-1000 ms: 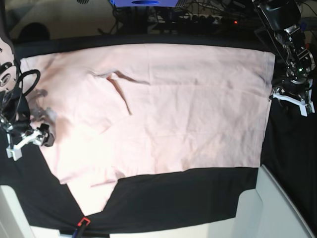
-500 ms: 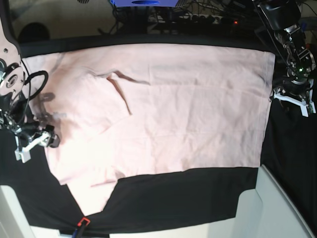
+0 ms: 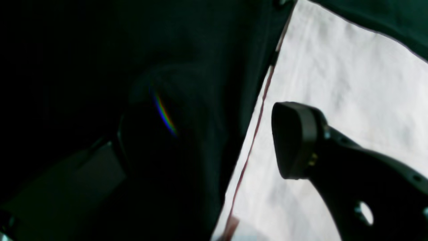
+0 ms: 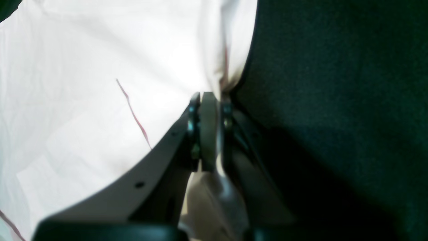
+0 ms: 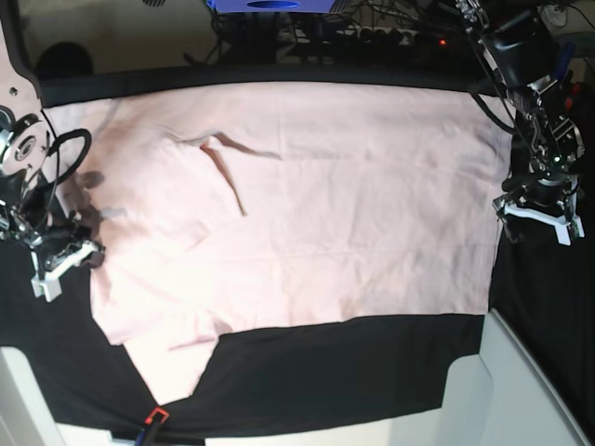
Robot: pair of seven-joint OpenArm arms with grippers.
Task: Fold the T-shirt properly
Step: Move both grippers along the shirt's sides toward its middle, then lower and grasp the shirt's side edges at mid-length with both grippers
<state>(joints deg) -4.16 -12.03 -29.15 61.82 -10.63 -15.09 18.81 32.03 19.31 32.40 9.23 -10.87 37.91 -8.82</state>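
While the T-shirt [image 5: 307, 214] lies flat across the black table cloth [image 5: 372, 372], my right gripper [image 4: 210, 100] pinches its edge; my left gripper [image 5: 535, 216] gapes wide at the opposite edge.

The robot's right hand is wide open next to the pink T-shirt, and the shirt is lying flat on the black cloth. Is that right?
Not quite. The right hand is shut, pinching the edge of the T-shirt between its fingers; the right wrist view shows it. The rest is right: the shirt lies flat on the black cloth.
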